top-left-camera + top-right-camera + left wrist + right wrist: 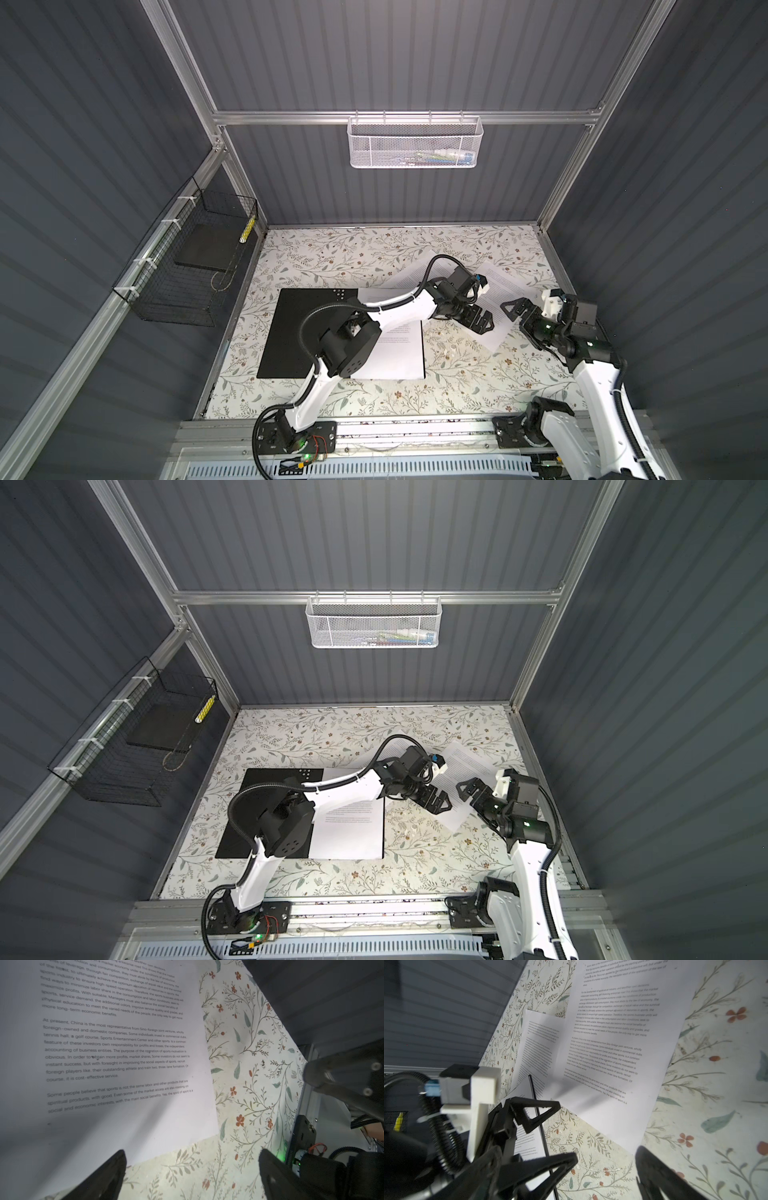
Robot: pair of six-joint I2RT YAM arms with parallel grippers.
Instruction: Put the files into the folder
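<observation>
left tool (483, 324) and right tool (510, 309) both hang spread, empty, over a loose sheet (505, 282) at two o'clock. folder (291, 332) lies open at nine o'clock on the counter (457, 374), one sheet (399, 357) inside. flat paper may slip or crease in a pinch, dragging its overlapped neighbour (405, 278). count: three sheets, one folder, two tools.

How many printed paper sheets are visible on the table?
3. First sheet in the open folder; second sheet to its right; third sheet partly under the second. More may be hidden.
</observation>
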